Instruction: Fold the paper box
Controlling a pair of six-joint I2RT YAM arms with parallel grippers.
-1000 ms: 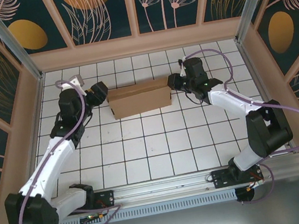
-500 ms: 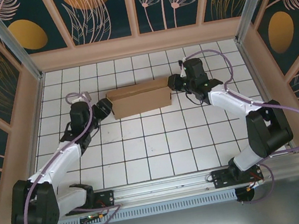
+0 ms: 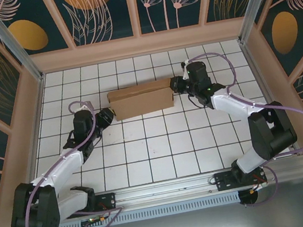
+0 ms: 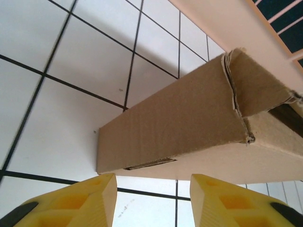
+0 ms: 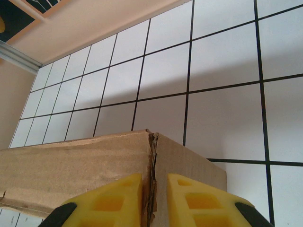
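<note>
The paper box point(image 3: 140, 99) lies as a long rectangular form on the white gridded desk point(image 3: 163, 146), toward the far side, between the 2 arms. The left claw point(image 3: 105, 116) sits just beside the box's left end, its yellow fingers point(image 4: 71, 201) partly open and off the cardboard. The right claw point(image 3: 176, 84) is narrow, pinching a cardboard edge at the box's right end.

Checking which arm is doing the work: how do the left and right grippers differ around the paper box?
The left gripper is partly open; the right gripper is nearly closed, pinching a cardboard edge. The left gripper sits short of the paper box, apart from it; the right gripper touches it. They face opposite ends of the box. Both are yellow.
</note>
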